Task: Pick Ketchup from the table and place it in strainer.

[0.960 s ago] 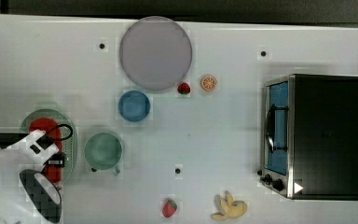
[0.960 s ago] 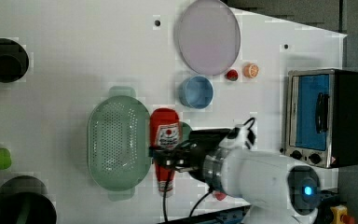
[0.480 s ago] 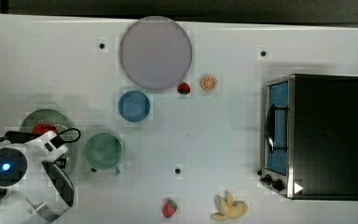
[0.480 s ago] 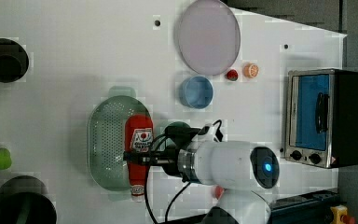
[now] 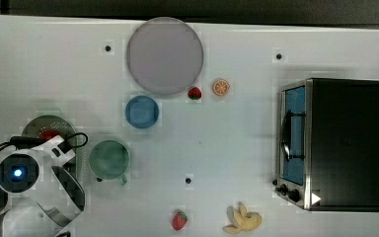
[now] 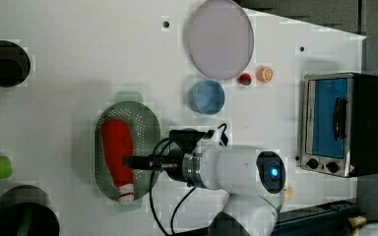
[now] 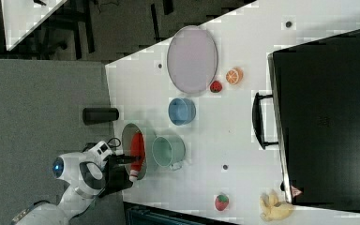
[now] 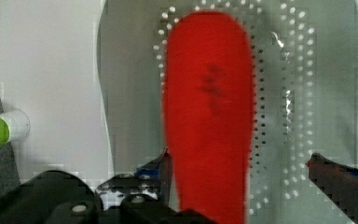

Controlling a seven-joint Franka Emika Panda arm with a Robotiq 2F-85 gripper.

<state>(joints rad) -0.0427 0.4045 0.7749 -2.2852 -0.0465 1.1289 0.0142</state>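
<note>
White table (image 5: 237,133) carries strainer (image 6: 150,129), grey plate (image 5: 164,55), blue bowl (image 5: 141,111), green cup (image 5: 109,159) (handled), toaster oven (image 5: 331,143)

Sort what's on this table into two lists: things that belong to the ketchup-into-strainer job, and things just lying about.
Belongs to the job:
- Ketchup, lying in the strainer
- strainer
- gripper, open around the bottle

Just lying about:
- grey plate
- blue bowl
- green cup
- two strawberries
- orange half
- banana
- toaster oven
</note>
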